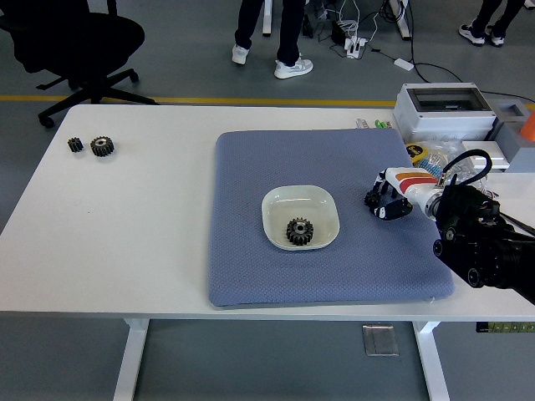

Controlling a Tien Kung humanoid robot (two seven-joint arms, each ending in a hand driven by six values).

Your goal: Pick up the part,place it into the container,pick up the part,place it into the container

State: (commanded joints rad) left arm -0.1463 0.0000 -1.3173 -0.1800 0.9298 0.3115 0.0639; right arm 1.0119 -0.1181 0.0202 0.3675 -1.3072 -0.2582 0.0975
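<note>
One dark toothed metal gear (299, 231) already in the shallow white square bowl (276, 203); second small black gear (373, 198) pinched by right hand (387, 200) over blue mat (251, 167). Risked slipping loose short of bowl.

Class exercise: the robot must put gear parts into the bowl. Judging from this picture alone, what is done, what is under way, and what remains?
Done: one black gear lies in the white bowl on the blue mat. Under way: the right hand is on the mat right of the bowl, fingers curled over a small dark part; whether it is lifted cannot be told. Left: placing that part in the bowl. Two more gears sit at the table's far left.
</note>
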